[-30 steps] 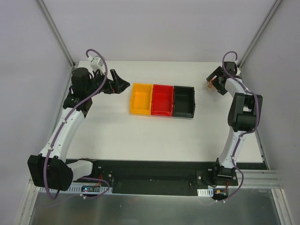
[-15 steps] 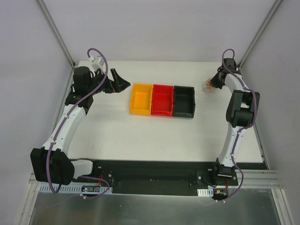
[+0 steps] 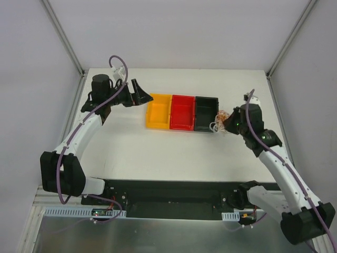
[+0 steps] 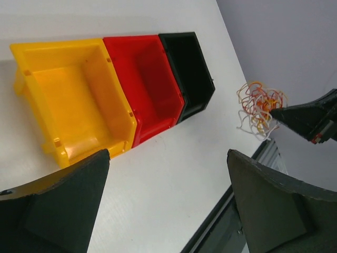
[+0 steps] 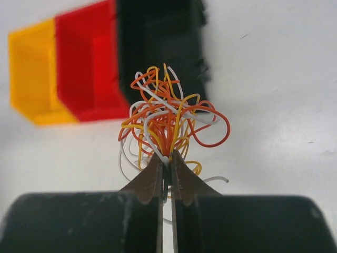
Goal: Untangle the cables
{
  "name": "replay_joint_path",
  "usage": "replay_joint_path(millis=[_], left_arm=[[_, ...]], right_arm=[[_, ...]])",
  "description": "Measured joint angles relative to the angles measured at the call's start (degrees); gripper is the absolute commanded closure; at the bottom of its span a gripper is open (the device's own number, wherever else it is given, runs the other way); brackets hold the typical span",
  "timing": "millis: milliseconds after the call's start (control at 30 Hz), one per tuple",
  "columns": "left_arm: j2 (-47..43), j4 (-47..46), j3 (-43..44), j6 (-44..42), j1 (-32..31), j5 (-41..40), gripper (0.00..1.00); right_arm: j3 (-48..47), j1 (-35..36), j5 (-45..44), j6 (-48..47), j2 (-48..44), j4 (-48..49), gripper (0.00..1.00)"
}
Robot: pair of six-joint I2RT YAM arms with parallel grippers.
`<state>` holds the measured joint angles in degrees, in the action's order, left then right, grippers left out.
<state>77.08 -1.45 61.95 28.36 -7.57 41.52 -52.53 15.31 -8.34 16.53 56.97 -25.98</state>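
The cables (image 5: pixel 168 124) are a curly clump of white, orange-red and yellow wires, pinched at their base by my right gripper (image 5: pixel 166 158), which is shut on them and holds them above the table. From above, the cables (image 3: pixel 221 119) hang just right of the black bin (image 3: pixel 206 114), with the right gripper (image 3: pixel 227 125) beside them. In the left wrist view the clump (image 4: pixel 259 105) dangles off the dark fingertips at the right. My left gripper (image 3: pixel 141 95) stands open with nothing in it, just left of the yellow bin (image 3: pixel 158 110).
Three bins sit in a row at mid-table: the yellow bin (image 4: pixel 73 100), a red bin (image 4: pixel 145 79) and the black bin (image 4: pixel 187 66). All three look empty. The table's near edge with a metal rail (image 4: pixel 231 211) runs below the left gripper.
The right gripper shut on the cables at the far right corner and carried them forward and left to beside the black bin. The left gripper moved right toward the yellow bin.
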Motion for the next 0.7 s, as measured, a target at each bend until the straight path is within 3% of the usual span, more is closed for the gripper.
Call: replay_joint_path(millis=[100,233,433,533,700], left_arm=[[1.5,0.0,0.0,0.8,-2.5,1.4,0.09],[2.1,0.1,0.0,0.9,-6.7,2.0,0.13],[3.1,2.6,0.7,-1.9,-15.7,1.4,0.23],[4.3,4.9,2.0,-3.3,-18.8,1.4,0.3],[7.7,8.9,5.1,-5.2,-21.8,1.3,0.43]], right_arm=[[4.4,8.4,3.4,-2.0,-5.1,0.3,0.99],[7.0,15.6,9.1,-4.3,-2.8,1.9,0.95],[7.5,22.2,13.9,-4.6,5.6,5.4,0.48],[9.1,22.4,14.3,-4.2,5.1,6.2,0.35],[14.1,22.4,12.4,-4.5,0.4,7.0,0.39]])
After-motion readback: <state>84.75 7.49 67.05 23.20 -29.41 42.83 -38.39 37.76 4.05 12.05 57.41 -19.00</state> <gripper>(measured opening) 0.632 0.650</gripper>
